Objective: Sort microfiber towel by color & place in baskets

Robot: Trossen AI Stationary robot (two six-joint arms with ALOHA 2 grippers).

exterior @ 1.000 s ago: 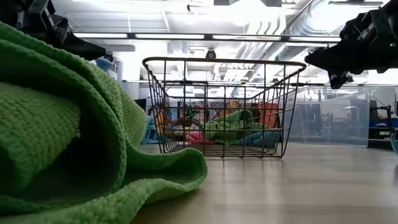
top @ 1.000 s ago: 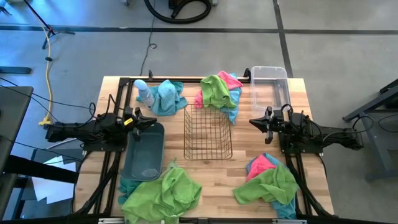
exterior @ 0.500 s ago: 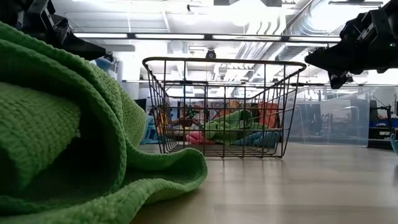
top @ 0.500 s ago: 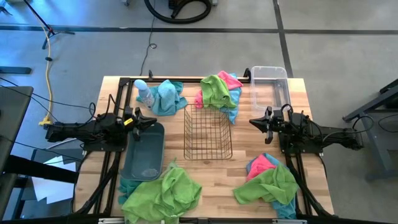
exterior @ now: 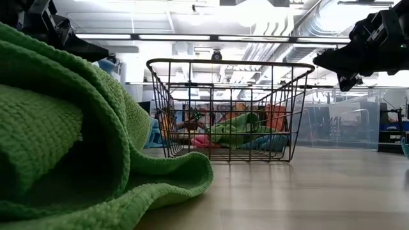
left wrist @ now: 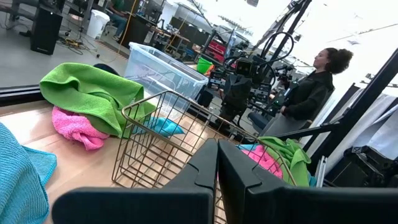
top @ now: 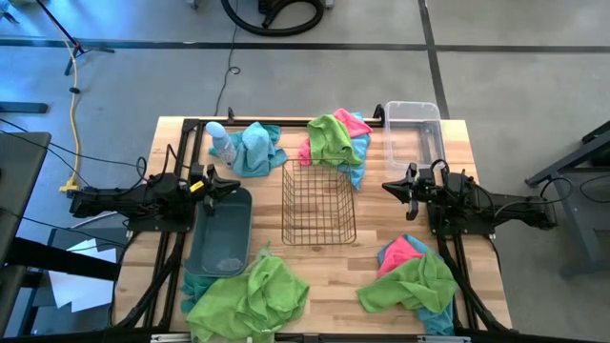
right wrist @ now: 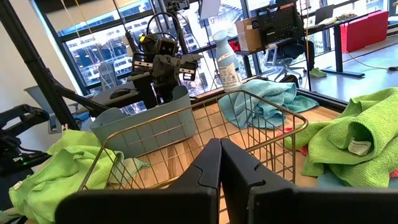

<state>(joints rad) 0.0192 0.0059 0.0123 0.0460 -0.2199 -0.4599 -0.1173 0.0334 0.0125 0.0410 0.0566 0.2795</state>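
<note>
Your left pincer hangs over the grey tub by the bench's left edge, fingers together, holding nothing; a teal towel lies beyond it near the far edge, a green one at the near edge. The wire basket sits mid-bench, between both pincers. Your right pincer, fingers together and empty, hovers between the clear bin and a green-pink-teal pile.

The towels come in lime green, bright pink and teal. The tub is dark grey-blue, the wire basket copper-toned, the bin clear. The bottle is pale blue and white; the table is light wood.
</note>
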